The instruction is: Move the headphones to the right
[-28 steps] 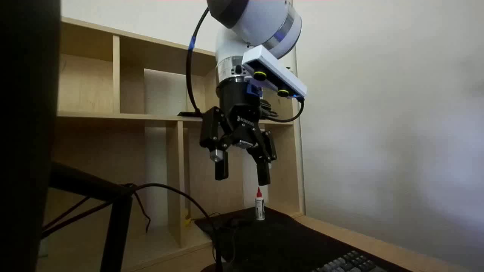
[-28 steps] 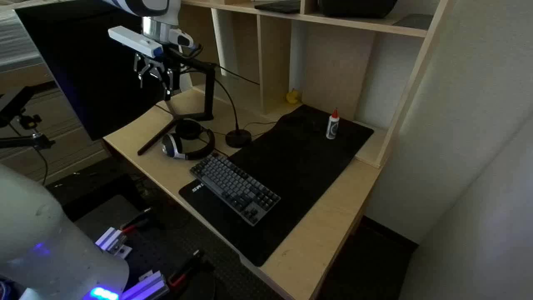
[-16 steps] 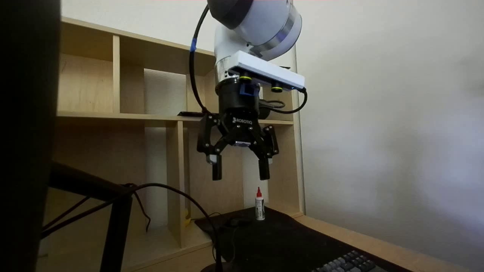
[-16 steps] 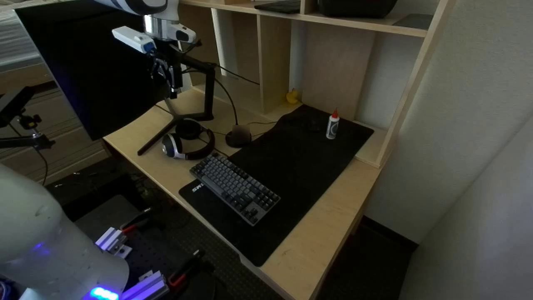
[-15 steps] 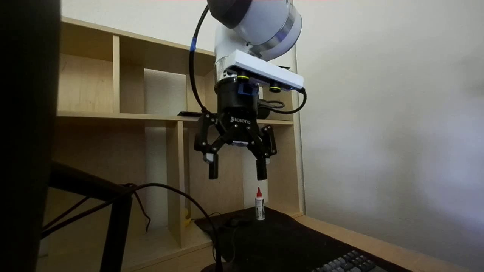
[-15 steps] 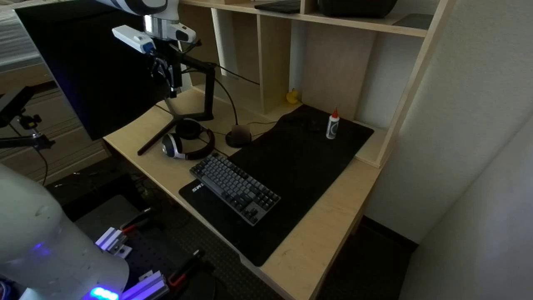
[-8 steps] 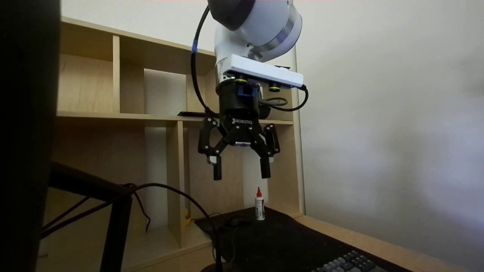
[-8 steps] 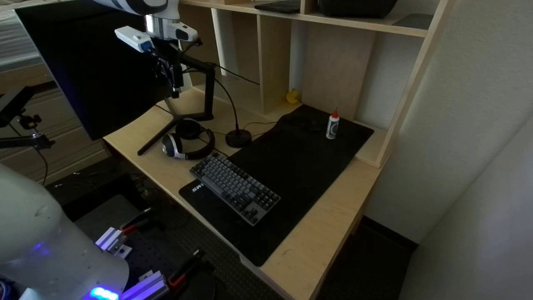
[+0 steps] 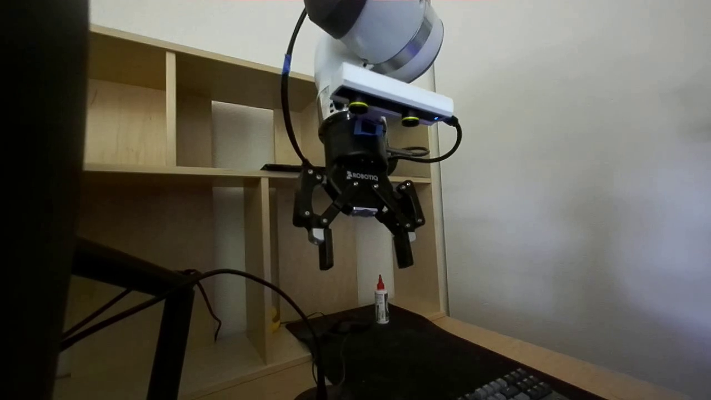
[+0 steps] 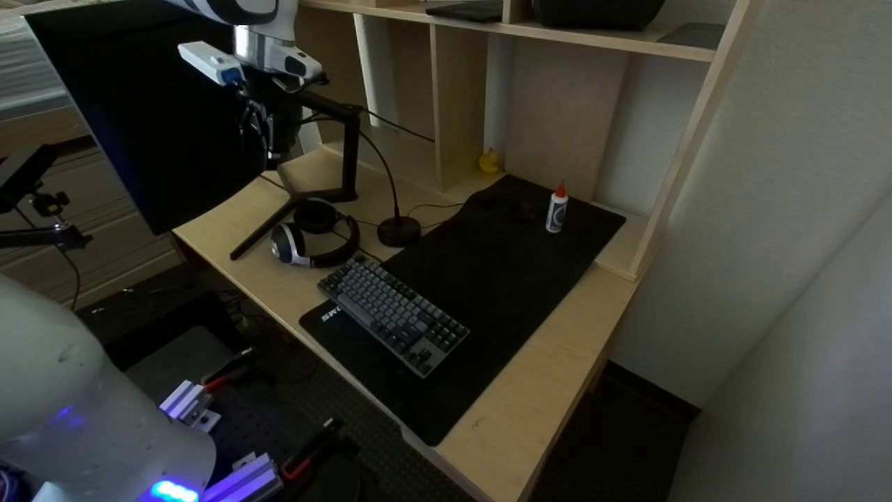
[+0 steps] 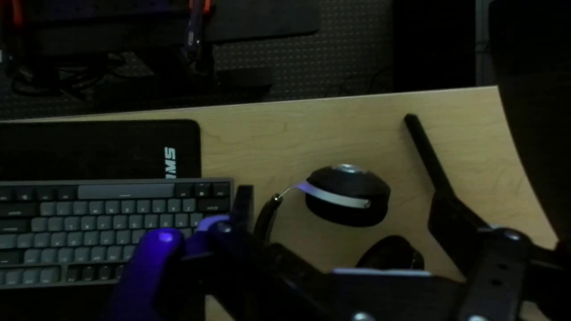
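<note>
Gripper (image 9: pixel 366 265): tips spread wide, nothing btwn them, hanging well above the desk (image 10: pixel 550 362). Step in hand prob. = line up & descend; no grasp yet.

Next out: headphones (image 10: pixel 287 244) lie on the desk, btwn stand leg (image 10: pixel 265 229) & keyboard (image 10: pixel 394 314). In wrist view they show btwn your fingertips, near cup (image 11: pixel 348 196) (front-edge side) well in sight, far one partly hidden by the gripper.

To do it well: take the near cup, I'd say. Straddle it, centre it btwn tips as you drop, go slow, stop short of the wood, close gently. Rounded shell, could slip if you catch only the top. Headband (image 11: pixel 267 215) looks thinner, easier to pinch, but keyboard corner sits just beside it (touching? can't tell), so prob. little room for the outer finger.

Monitor (image 10: pixel 139 111) side: mind that leg, & the monitor itself; its gap to the gripper is unclear.

Once held, raise enough to pass the keyboard before going R, prob. toward the mat (image 10: pixel 502 258). Set down flat, then let go.
</note>
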Action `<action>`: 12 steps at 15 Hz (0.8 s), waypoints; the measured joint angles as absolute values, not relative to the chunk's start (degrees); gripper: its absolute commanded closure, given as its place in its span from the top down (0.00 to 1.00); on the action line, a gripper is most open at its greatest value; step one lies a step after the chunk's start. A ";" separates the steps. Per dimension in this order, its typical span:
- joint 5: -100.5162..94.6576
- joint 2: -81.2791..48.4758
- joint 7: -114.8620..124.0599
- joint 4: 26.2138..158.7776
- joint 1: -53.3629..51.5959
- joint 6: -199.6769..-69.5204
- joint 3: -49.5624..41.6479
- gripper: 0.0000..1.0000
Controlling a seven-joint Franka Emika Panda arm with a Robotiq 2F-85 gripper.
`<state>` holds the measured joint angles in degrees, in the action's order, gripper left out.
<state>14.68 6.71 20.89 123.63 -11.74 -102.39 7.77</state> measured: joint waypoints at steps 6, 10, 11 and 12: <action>5.48 6.66 10.53 122.54 -11.74 -105.58 9.31 1.00; 3.08 6.66 8.39 122.44 -11.74 -109.21 9.67 1.00; 3.03 6.66 8.29 122.44 -11.74 -109.33 9.67 1.00; 3.00 6.66 8.26 122.44 -11.74 -109.40 9.67 1.00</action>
